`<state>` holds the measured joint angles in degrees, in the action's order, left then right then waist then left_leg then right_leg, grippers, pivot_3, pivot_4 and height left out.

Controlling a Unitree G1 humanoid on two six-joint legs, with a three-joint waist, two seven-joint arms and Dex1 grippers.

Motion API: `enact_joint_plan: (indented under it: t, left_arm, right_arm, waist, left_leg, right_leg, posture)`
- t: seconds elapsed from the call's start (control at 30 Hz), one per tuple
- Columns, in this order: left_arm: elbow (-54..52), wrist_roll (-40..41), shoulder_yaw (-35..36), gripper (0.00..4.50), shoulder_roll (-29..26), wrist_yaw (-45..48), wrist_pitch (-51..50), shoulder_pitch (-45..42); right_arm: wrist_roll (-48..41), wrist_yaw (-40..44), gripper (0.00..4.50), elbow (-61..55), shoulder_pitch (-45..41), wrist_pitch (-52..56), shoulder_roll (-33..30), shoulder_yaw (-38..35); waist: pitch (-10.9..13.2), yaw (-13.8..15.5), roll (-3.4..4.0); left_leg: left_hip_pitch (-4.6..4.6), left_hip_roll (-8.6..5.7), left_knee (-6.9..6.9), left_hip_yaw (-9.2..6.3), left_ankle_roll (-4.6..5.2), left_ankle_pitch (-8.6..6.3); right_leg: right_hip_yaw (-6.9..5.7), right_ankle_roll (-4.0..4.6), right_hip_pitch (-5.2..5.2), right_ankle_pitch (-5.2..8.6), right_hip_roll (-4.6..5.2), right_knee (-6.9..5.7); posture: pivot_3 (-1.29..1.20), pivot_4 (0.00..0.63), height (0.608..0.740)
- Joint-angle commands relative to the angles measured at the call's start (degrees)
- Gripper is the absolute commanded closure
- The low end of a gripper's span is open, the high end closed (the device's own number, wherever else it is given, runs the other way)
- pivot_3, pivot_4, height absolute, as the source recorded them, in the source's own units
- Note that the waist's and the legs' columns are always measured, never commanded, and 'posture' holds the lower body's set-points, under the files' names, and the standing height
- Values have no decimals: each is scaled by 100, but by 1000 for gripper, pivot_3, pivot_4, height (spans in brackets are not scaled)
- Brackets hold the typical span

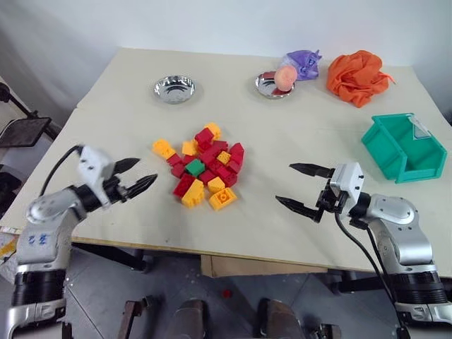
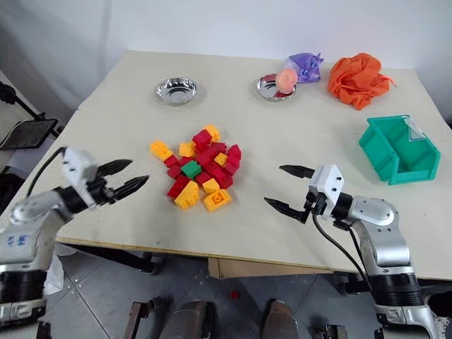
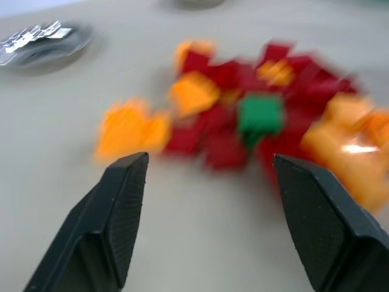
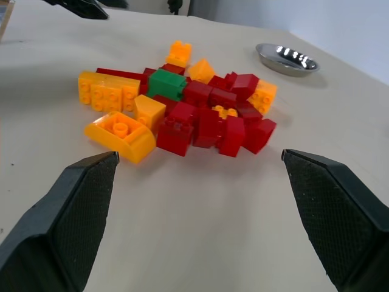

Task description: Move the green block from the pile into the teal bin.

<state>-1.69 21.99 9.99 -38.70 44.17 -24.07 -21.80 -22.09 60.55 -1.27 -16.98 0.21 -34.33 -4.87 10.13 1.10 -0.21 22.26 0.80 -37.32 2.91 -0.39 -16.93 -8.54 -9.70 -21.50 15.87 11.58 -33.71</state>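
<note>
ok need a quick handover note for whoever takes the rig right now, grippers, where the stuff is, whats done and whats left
Left gripper: open, holding nothing, just left of the pile.
Right gripper: open wide, holding nothing, to the right of the pile, pointing toward it.
Green block: sitting in the middle of the pile among red and yellow bricks, untouched.
Teal bin: at the table's right edge, beyond the right gripper, nothing visible inside.
Done: nothing yet.
Left: grasp the green block, carry it to the teal bin, release it there.

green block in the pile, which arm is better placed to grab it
Left, probably. The green block sits mid-pile; the left gripper is open, aimed at it and nearer. The right gripper, also open, hangs farther off, though closer to the teal bin.
</note>
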Motion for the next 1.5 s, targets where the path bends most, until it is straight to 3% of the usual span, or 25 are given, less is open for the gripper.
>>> enact_joint_plan:
  t: [0.03, 0.23, 0.47, 0.57, 0.7, 0.83, 0.97, 1.07, 1.17, 1.33, 1.5]
  left_arm:
    - [74, -263, -525, 1094, 123, -257, -570, -537]
    - [1395, -1091, -1430, 1094, 536, -582, -718, -1739]
    - [2181, -1555, -1864, 1094, 620, -321, -472, -2169]
    - [2280, -1627, -1864, 1693, 620, -225, -455, -2223]
    - [2307, -1631, -1814, 2907, 594, -70, -463, -2309]
    - [2373, -1525, -1691, 3002, 577, 245, -178, -2597]
    - [2225, -1251, -1804, 3002, 619, 1283, 144, -3260]
    - [2318, -1138, -2030, 3002, 976, 1855, 99, -3707]
    - [3072, -1310, -2324, 3002, 1804, 1952, 552, -4115]
    - [5228, -1690, -2374, 3002, 3414, 1313, 1837, -4721]
    - [6588, -2230, -2532, 3002, 4309, 759, 3086, -4824]
  right_arm:
    - [-79, 71, 0, 19, 19, -117, -47, -90]
    - [-65, 7, 0, -56, 224, -182, -59, -178]
    - [-81, -213, 0, -355, 502, -143, -49, -254]
    - [-100, -308, 0, -506, 593, -90, -56, -258]
    - [-114, -423, 0, -650, 658, -28, -70, -269]
    - [-111, -517, 0, -743, 736, -19, -137, -355]
    - [-155, -586, 0, -720, 963, -94, -276, -732]
    - [-146, -654, 0, -671, 1247, -194, -374, -1116]
    - [-140, -748, 0, -628, 1655, -326, -424, -1571]
    - [-150, -893, 0, -685, 2408, -517, -376, -2189]
    - [-183, -1086, 0, -978, 3027, -651, -192, -2450]
  waist:
    - [0, -40, 0]
    - [2, -92, -3]
    - [3, -111, -5]
    - [3, -112, -5]
    - [3, -115, -5]
    - [5, -109, -8]
    - [19, -23, -32]
    - [19, 63, -32]
    - [18, 108, -31]
    - [22, 138, -36]
    - [24, 11, -41]
  left_leg:
    - [-4, 1, 2, 5, -1, -1]
    - [-3, 4, -4, 6, -1, 0]
    - [-2, 4, -1, 12, 0, -1]
    - [-3, 4, -7, 12, 1, -1]
    - [-3, 4, -9, 12, 1, -2]
    - [-2, 4, -9, 12, 1, -2]
    - [9, 4, -22, 10, 6, -5]
    - [16, 3, -40, 11, 12, -20]
    - [17, 2, -52, 13, 19, -30]
    - [28, 1, -61, 21, 27, -34]
    - [26, 3, -52, 25, 30, -37]
  right_leg:
    - [1, 0, 0, 0, -1, -1]
    - [1, 0, 1, 0, -5, -1]
    - [3, 0, -3, 0, -5, 4]
    - [7, 0, -1, 0, -4, 0]
    - [7, 0, -1, 0, -4, -1]
    - [8, 0, -2, 0, -4, -2]
    - [4, 0, -5, 0, -4, -1]
    - [4, -1, -3, -1, -4, 0]
    - [5, -4, 3, -2, -3, 1]
    - [6, -13, 0, -6, -3, 14]
    - [6, -13, -2, -7, -3, 22]
  posture:
    - [0, 150, 740]
    - [0, 150, 740]
    - [0, 150, 740]
    - [0, 150, 740]
    - [0, 150, 740]
    - [0, 150, 740]
    - [0, 150, 740]
    - [0, 150, 740]
    - [0, 150, 740]
    - [0, 150, 740]
    - [0, 150, 740]
